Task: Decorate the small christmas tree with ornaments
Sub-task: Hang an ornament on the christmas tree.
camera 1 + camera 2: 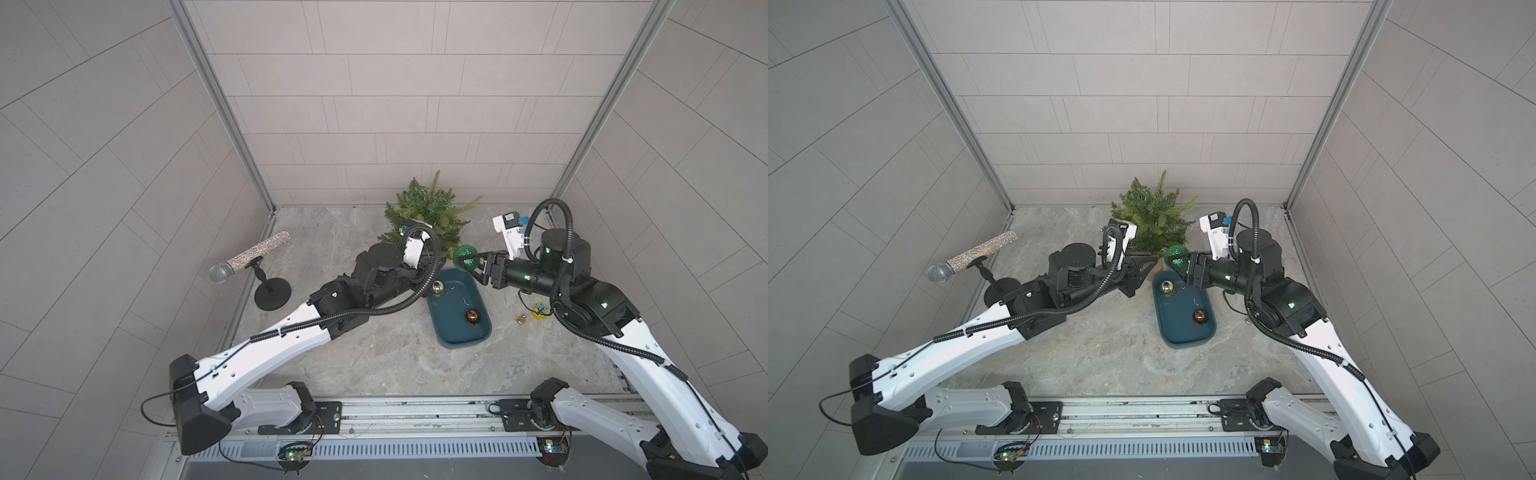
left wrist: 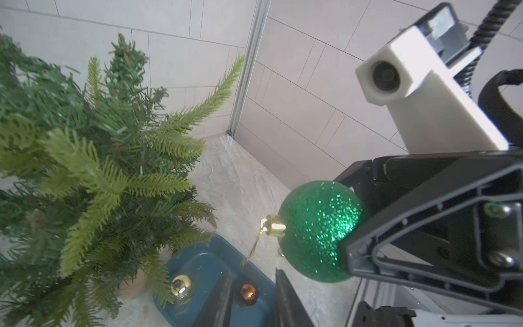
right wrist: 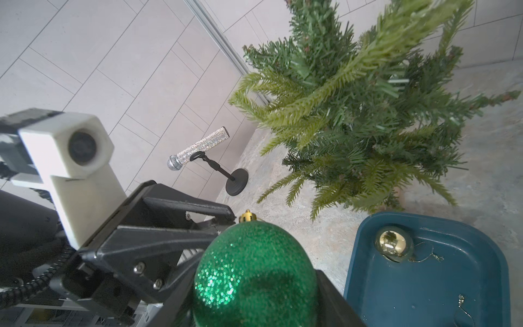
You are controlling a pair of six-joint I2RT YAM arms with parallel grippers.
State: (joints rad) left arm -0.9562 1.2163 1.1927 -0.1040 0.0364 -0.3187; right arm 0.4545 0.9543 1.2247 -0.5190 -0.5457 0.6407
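STEP: hang green ornament (image 1: 464, 255) | RIGHT: right gripper (image 1: 473, 262) pinches it at 5 o'clock of small christmas tree (image 1: 424, 212) | LEFT: left gripper (image 2: 252, 300) parted, empty, near gold loop (image 2: 263, 225) | DO: thread loop over a branch tip, then release.

Glitter microphone (image 1: 249, 257) (on stand), teal tray (image 1: 455, 329).

No legible text — none anywhere
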